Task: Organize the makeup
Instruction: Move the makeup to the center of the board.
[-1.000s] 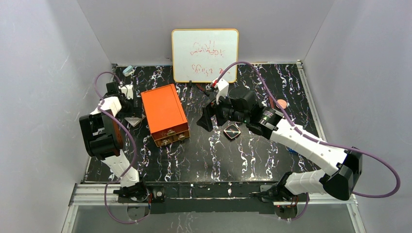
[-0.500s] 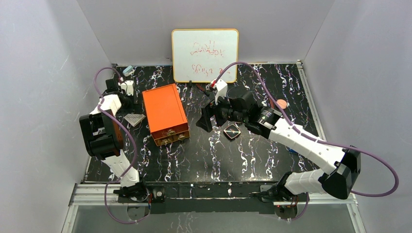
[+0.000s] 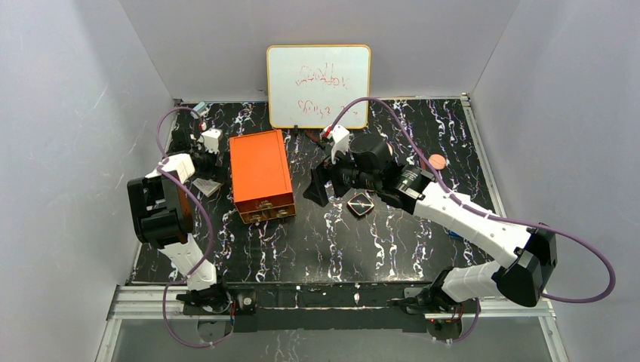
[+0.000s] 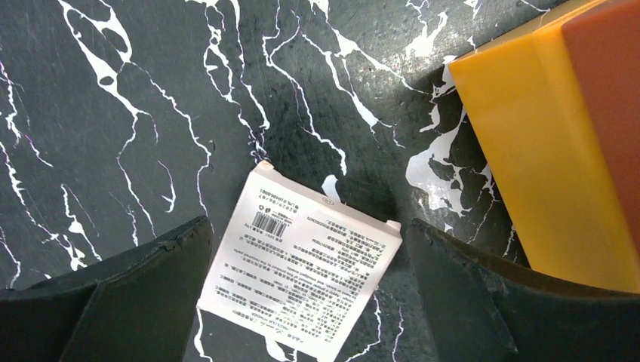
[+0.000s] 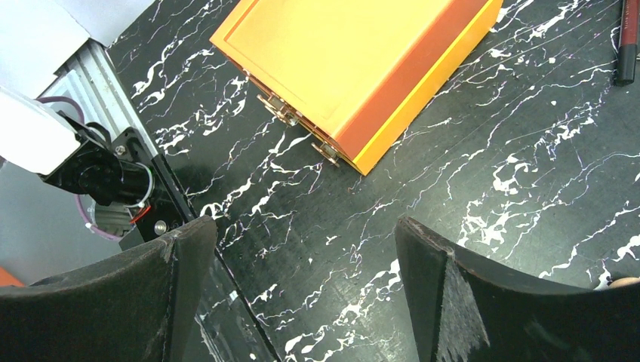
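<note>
One black square compact (image 3: 361,204) laid diamond-wise and one peach disc (image 3: 437,161) are counted; left gripper (image 4: 302,234) and right gripper (image 5: 303,226) are spread.

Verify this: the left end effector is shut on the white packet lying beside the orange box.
Not shut. The left wrist view shows the left end effector open, its fingers apart on either side of the white packet, which lies beside the orange box.

Illegible red scrawl on whiteboard (image 3: 318,85); barcode, unreadable print on white packet (image 4: 302,290)
</note>
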